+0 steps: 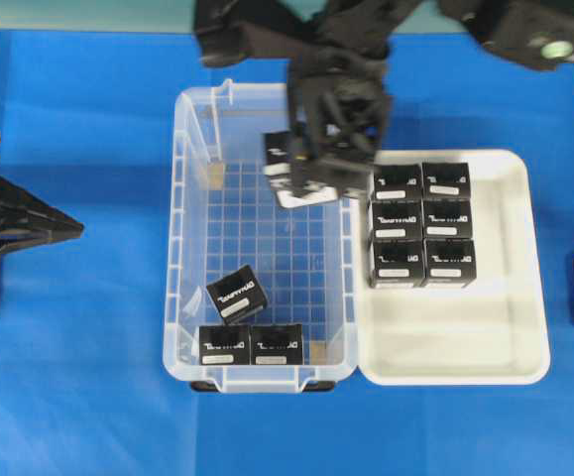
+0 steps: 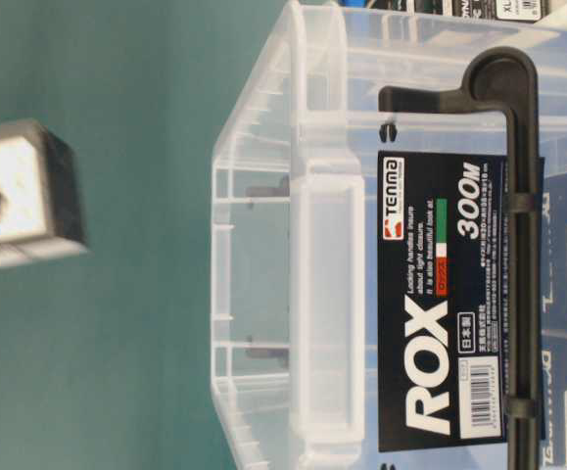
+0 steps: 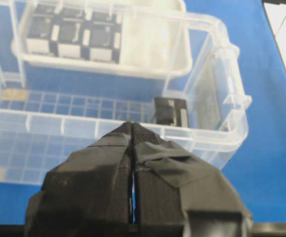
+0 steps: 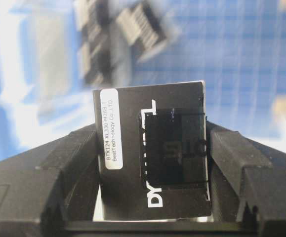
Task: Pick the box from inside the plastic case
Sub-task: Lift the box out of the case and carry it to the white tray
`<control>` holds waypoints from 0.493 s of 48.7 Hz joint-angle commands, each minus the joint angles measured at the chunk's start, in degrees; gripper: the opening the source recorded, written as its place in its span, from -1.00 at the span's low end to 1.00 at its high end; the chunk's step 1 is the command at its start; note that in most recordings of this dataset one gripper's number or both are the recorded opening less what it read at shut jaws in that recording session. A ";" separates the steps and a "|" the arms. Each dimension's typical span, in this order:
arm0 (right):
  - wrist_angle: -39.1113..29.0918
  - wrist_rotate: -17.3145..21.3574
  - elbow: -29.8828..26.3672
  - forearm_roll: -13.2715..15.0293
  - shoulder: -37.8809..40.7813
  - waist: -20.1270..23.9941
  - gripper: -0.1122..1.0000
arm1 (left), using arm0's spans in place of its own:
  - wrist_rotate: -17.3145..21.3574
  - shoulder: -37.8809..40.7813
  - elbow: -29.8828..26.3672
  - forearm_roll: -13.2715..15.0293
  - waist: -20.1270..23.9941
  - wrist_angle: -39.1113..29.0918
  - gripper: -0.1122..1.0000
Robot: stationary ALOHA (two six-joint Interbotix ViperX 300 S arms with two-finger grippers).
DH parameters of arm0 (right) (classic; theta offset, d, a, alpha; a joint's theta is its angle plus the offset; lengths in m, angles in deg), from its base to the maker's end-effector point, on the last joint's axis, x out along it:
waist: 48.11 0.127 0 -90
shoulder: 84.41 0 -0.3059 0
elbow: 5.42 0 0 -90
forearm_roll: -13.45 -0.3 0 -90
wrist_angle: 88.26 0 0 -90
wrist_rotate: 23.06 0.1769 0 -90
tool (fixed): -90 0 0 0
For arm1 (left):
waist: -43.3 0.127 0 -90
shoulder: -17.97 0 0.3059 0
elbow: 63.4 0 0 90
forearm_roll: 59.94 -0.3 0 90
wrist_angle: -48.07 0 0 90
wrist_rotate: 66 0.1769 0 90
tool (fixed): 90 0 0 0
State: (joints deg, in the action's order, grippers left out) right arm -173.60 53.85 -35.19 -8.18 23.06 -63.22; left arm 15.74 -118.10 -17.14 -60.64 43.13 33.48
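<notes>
Right pincer (image 4: 152, 148) clamped on box (image 4: 152, 148), box between its fingers, above plastic case (image 1: 192, 248). Left pincer (image 3: 133, 143) closed, empty.

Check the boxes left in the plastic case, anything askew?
One. Near the front-left of the plastic case, a box sits rotated and tipped, leaning off the grid lines, while the two boxes beside it by the front wall sit square. The right gripper holds a fourth box.
</notes>
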 commanded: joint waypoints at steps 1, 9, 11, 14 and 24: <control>-1.23 0.70 2.11 -0.18 -4.57 1.14 0.32 | -0.09 0.18 -0.97 -0.18 0.09 0.26 -0.85; 1.76 4.13 13.97 -0.18 -13.10 3.34 0.32 | -0.26 0.18 -0.97 -0.18 0.09 0.26 -0.85; 3.25 5.19 18.11 -0.18 -15.29 3.87 0.32 | -0.26 0.18 -0.97 -0.18 0.09 0.26 -0.85; 6.42 6.68 24.70 -0.18 -18.72 4.66 0.32 | -0.26 0.18 -0.97 -0.18 0.09 0.18 -0.85; 23.99 8.00 45.18 -0.26 -28.56 7.91 0.32 | -0.26 0.09 -0.97 -0.18 0.18 -0.09 -0.85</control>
State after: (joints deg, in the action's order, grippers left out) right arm -155.32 61.93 4.18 -8.18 -3.31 -56.46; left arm 15.47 -118.28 -17.14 -60.64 43.13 33.30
